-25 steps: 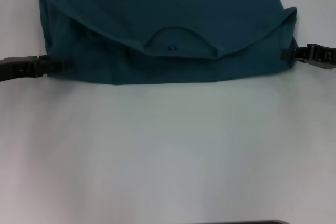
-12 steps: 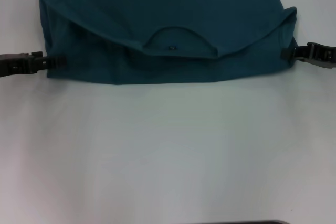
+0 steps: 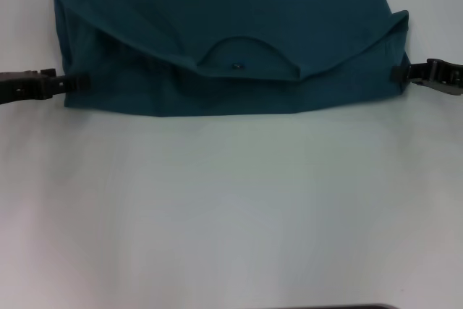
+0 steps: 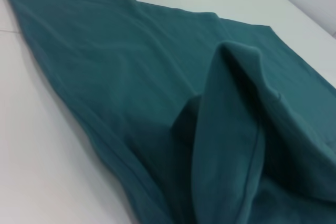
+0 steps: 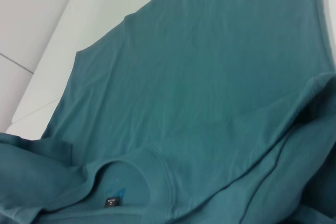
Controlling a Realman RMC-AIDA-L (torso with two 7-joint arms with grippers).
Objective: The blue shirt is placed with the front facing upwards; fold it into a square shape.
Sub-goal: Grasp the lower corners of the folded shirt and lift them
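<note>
A: Where's the shirt (image 3: 239, 30)?
B: Far half of the white table (image 3: 231, 208), running out of the head view at the top. Teal, lying flat, folded: near edge is a straight fold line, and the top layer is doubled over so the neck (image 3: 249, 59) opens toward the robot, sitting mid-width. Small dark label (image 3: 237, 66) visible inside the neck.

A: Left gripper (image 3: 79, 83)?
B: At the shirt's left edge, low on the table, tip touching the cloth near the lower left corner. Can't tell if the fingers are apart or pinched on fabric, too dark.

A: Right gripper (image 3: 398, 72)?
B: Same on the right edge, tip right at the cloth just under the folded shoulder corner. Fingers also can't tell.

A: Wrist views?
B: Left wrist: shirt (image 4: 157, 93) close up, one fold of fabric standing up in a ridge, table beside it. Right wrist: plain shirt (image 5: 210, 77) spread flat, ribbed neck and label (image 5: 113, 201) close to the camera. No fingers seen in either.
</note>
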